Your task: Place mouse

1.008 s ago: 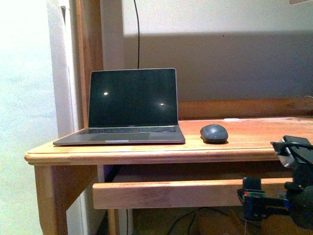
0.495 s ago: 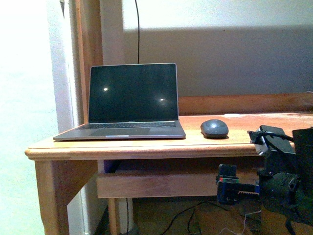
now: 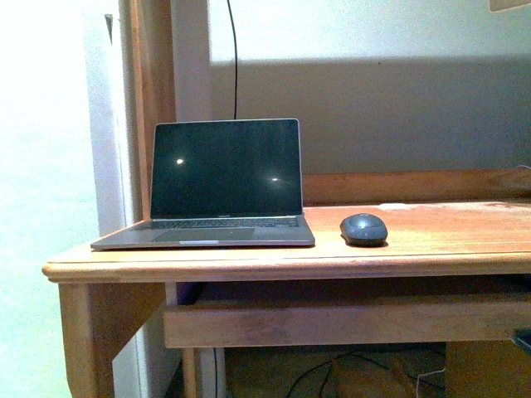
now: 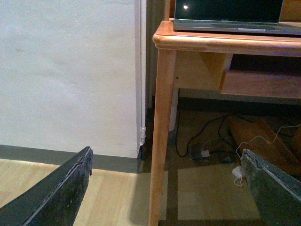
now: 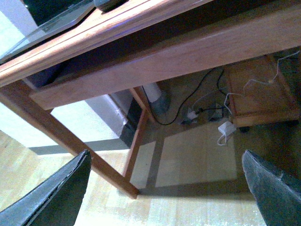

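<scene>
A: Since the last entry your right arm has gone from the front view; half a second back it filled the lower right corner. Log that.

B: Logged. Where is the mouse (image 3: 363, 228)?

A: On the desk (image 3: 465, 240), just beside the open laptop (image 3: 217, 184), apart from it. Your right gripper (image 5: 167, 188) sits below the desktop edge, well under the mouse, jaws spread wide, nothing between them.

B: And the left?

A: Your left gripper (image 4: 169, 188) is also spread wide and empty, well above the floor, with the desk leg (image 4: 160, 141) ahead of it.
</scene>
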### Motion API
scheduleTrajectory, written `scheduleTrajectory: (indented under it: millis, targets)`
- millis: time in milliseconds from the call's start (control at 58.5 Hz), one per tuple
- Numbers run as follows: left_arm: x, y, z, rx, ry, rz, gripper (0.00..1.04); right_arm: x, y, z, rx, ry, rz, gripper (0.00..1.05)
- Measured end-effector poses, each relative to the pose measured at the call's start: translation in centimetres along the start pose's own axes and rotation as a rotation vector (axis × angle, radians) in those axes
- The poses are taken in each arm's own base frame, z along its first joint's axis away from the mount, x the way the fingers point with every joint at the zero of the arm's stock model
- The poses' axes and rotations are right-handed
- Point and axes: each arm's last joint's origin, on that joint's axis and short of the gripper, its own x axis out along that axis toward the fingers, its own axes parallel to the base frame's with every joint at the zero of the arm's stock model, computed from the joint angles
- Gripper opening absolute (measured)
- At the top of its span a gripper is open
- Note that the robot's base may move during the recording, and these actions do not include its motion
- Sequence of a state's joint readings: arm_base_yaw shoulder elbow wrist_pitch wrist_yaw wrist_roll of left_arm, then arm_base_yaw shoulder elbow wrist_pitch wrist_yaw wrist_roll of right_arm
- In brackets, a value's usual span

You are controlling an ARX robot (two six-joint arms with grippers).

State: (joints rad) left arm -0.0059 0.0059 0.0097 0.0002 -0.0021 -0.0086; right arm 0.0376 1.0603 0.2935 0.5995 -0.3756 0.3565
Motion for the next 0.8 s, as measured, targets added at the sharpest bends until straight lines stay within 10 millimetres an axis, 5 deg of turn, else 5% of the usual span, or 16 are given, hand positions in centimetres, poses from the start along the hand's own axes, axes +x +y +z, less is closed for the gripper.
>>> scheduleTrajectory:
  millis: [188,342,547,803]
  targets:
    - [0.0,0.0,0.0,0.0,0.0,0.0,0.97,-4.8,1.1,-1.6,0.042,0.018,0.083,0.97]
    - [0.0,0.0,0.0,0.0,0.0,0.0,0.97,-7.0,1.7,-3.0,0.06,0.001,0.096,0.97]
    - [0.0,0.0,0.0,0.0,0.0,-0.001,0.97,-9.0,1.8,-5.2,-0.278,-0.216,-0.343,0.65]
    - [0.0,0.0,0.0,0.0,0.0,-0.002,0.97,-9.8,0.8,-4.6,-0.36,-0.249,-0.374,0.22]
